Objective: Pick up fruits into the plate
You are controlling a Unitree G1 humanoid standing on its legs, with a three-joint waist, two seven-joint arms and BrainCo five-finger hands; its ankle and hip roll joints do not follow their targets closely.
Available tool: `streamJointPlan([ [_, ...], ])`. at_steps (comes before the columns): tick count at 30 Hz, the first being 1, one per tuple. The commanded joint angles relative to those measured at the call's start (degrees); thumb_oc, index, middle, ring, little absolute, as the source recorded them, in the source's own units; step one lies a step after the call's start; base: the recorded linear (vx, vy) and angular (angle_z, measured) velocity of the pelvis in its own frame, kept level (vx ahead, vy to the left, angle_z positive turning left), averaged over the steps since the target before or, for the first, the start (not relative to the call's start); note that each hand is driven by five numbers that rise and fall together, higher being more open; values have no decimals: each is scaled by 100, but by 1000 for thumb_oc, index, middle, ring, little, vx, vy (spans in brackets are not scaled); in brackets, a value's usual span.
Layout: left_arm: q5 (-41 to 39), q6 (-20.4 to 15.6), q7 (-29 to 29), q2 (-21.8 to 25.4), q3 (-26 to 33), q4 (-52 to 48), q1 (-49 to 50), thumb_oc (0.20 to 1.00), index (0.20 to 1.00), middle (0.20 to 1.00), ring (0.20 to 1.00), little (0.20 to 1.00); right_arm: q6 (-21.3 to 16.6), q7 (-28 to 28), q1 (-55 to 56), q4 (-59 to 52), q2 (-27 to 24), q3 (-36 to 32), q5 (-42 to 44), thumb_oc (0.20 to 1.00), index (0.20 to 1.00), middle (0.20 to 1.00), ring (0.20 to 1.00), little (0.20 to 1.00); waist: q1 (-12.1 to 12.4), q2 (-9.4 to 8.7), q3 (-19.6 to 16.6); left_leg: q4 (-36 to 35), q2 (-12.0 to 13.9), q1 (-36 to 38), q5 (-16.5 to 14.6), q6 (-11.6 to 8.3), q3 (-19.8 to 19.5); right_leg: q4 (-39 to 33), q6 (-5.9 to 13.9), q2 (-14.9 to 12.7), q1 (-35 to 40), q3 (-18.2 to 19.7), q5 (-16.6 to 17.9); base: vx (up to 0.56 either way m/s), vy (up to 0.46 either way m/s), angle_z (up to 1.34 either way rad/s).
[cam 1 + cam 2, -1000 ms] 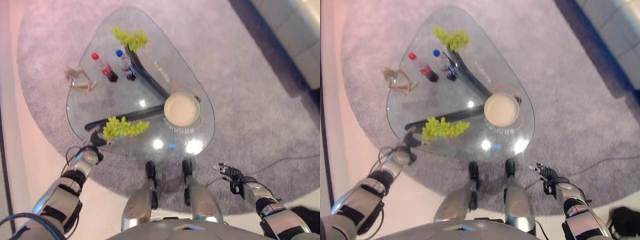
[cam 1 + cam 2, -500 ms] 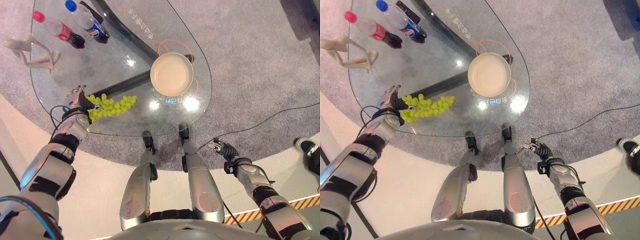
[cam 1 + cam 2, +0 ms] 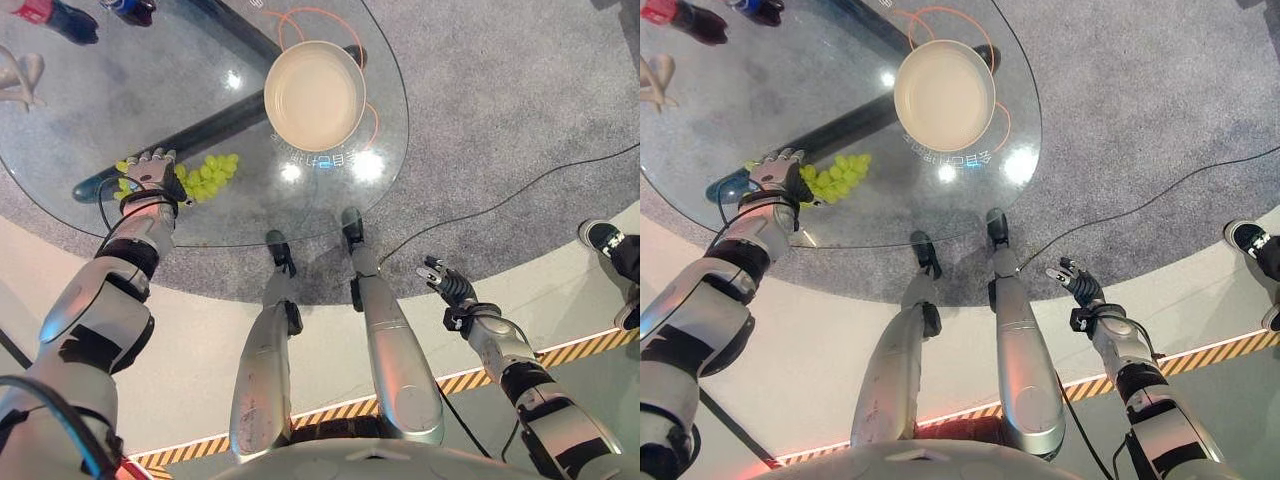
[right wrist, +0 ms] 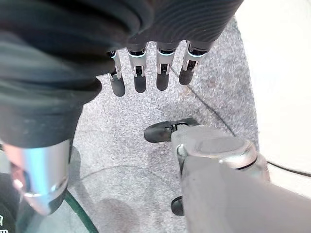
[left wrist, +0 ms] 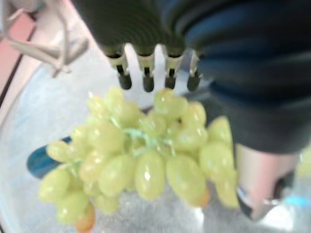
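Observation:
A bunch of green grapes (image 3: 208, 176) lies on the glass table (image 3: 385, 120), near its front left edge. My left hand (image 3: 150, 172) rests over the bunch's left end. In the left wrist view its fingers (image 5: 146, 73) are straight above the grapes (image 5: 146, 160) and its thumb (image 5: 262, 189) stands beside them, so the hand is open. The cream plate (image 3: 315, 95) sits empty on the table, to the right of the grapes and farther back. My right hand (image 3: 447, 287) hangs open over the floor at the lower right, fingers (image 4: 138, 73) straight.
Two bottles (image 3: 60, 17) and a beige figurine (image 3: 15, 75) stand at the table's far left. A dark table leg (image 3: 215, 115) runs under the glass. A person's shoe (image 3: 600, 237) is on the floor at the right. Yellow-black tape (image 3: 580, 345) marks the floor.
The camera has tilted down and closer. My left hand has moved from the table's edge onto the left end of the grapes. The right hand stays low at the right.

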Motion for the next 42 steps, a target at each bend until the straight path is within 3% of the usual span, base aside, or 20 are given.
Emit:
streamJointPlan([
  [1,552,-17,-129,248,-35,299,302,1000,1000,1000,1000,1000,-289,49,270,-240,-35,-101,327,1000,1000,1000,1000,1000,60,-233,-207,1134,-191,-411,-965,50,-436,679,64,326,-307,209,-500,-3,-22,3],
  [6,753,-133,-232,178,-235,190,422,1000,1000,1000,1000,1000,-331,-13,190,-385,-36,-123,443,1000,1000,1000,1000,1000,49,-242,-207,1215,-213,-670,-973,62,-462,718,55,374,-554,233,-463,-16,-16,4],
  [16,1023,603,25,143,-336,151,508,1000,1000,1000,1000,1000,-334,62,160,-538,17,-100,586,1000,1000,1000,1000,1000,42,-369,-207,1405,-225,-1116,-1000,55,-545,782,73,449,-929,215,-388,-2,-12,0],
  [17,1059,676,-23,121,-351,143,482,884,884,884,884,884,-330,58,142,-529,31,-95,589,1000,1000,1000,1000,1000,41,-382,-207,1409,-224,-1127,-1005,60,-548,784,78,453,-941,209,-382,-1,-54,0],
  [18,1214,807,-59,109,-326,109,464,200,200,200,200,200,-326,39,133,-557,33,-79,611,1000,1000,1000,1000,1000,43,-400,-207,1395,-222,-1140,-1004,64,-553,775,78,463,-961,204,-369,-8,-52,1],
  [23,1206,995,-159,51,-374,1,246,200,200,200,200,200,-344,26,55,-724,93,-20,794,1000,1000,1000,1000,1000,44,-463,-207,1359,-250,-1178,-1002,60,-597,703,88,467,-985,162,-318,-9,-56,0],
  [31,1187,1141,-32,3,-368,-148,193,200,200,200,200,200,-235,135,141,-692,171,-65,938,1000,1000,1000,1000,1000,49,-406,-207,1322,-269,-961,-1031,73,-598,695,81,447,-811,163,-343,0,-10,1],
  [38,939,742,471,-113,-109,206,391,200,200,200,200,200,-308,322,104,-337,250,-67,818,1000,1000,1000,1000,1000,120,-301,-207,950,-226,-208,-983,70,-516,551,96,375,-180,101,-430,0,0,0],
  [42,100,257,877,-166,171,268,520,200,200,200,200,200,-266,330,73,-229,284,-73,785,1000,1000,1000,1000,1000,183,-242,-207,709,-192,417,-976,57,-500,478,101,315,355,67,-519,33,14,-1],
])
